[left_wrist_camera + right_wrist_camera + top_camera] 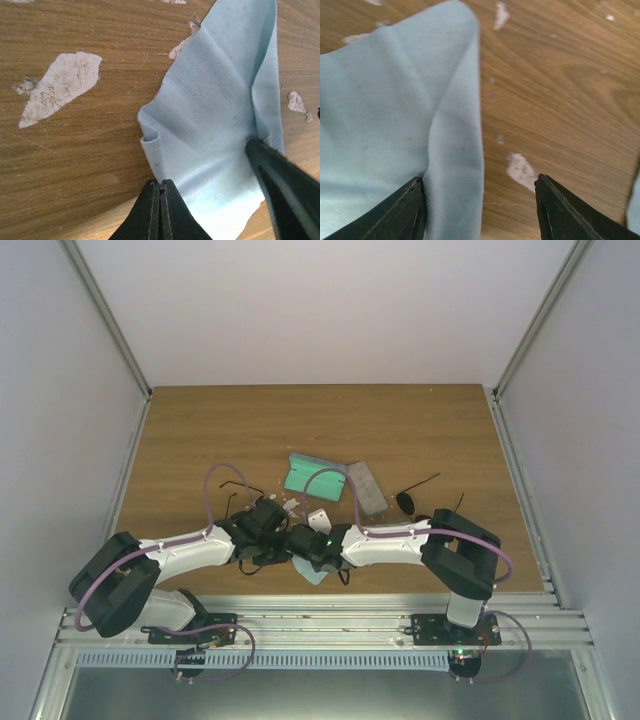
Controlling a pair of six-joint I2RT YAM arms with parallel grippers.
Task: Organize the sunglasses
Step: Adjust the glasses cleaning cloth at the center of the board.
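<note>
1. Sunglasses point(408, 502) with dark lenses lay on the table point(200, 440), just right of the grey case point(367, 488). The clear pair point(238, 485), faint in the top view, lay by my left arm, left of the open case point(305, 475).
2. Neither pair sat in a case and neither was in my claws, so I judged the main job not yet started.
3. My left claw point(160, 187) was pressed together at the near edge of the cloth point(220, 100). I could not tell whether it nipped the fabric.
4. My right claw point(479, 182) stood spread, holding nothing, with one finger against a raised fold of that cloth.
5. The cloth lay creased and partly doubled over, not flat, so I judged the work on it unfinished.
6. Left to do, as I judged it: settle the cloth, then put each pair into a case.
</note>
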